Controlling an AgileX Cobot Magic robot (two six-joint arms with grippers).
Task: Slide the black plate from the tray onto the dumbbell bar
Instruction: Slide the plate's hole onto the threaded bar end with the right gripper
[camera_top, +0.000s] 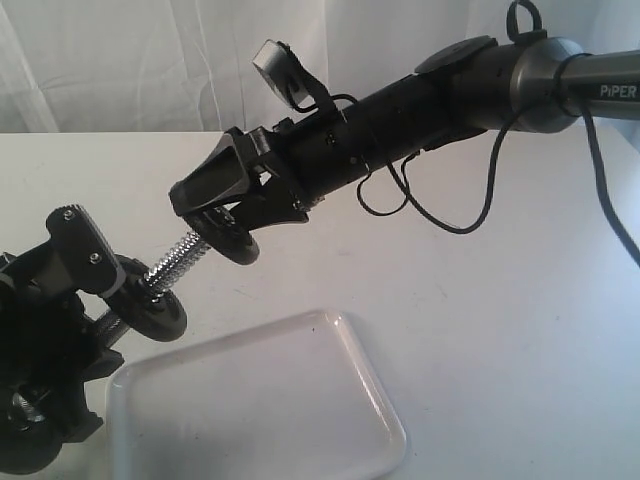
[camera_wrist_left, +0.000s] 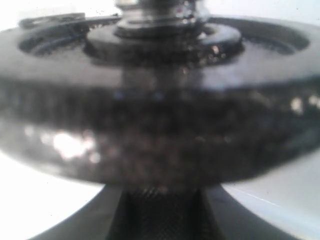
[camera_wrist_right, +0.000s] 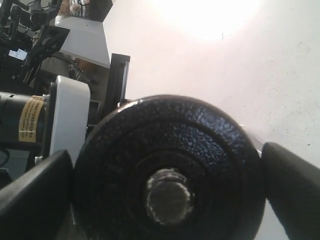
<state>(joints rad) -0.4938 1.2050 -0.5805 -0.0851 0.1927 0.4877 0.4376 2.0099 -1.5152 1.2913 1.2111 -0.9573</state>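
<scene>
My right gripper (camera_top: 228, 200) clamped across the black plate (camera_wrist_right: 200, 150), rim touching both fingers (camera_wrist_right: 35, 195), hole over the tip of the dumbbell bar (camera_top: 185, 258), my left gripper (camera_top: 85, 320) clasping that bar, above the tray (camera_top: 300, 420)

The dumbbell bar (camera_top: 185, 258) mostly hidden by the black plate (camera_top: 232, 243) and left tool (camera_top: 95, 320)

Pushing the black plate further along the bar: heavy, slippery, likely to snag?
The black plate looks like pebbled cast iron: probably heavy, rigid, grippy for the right hand. Coarse threads on the dumbbell bar may snag its hole.
</scene>
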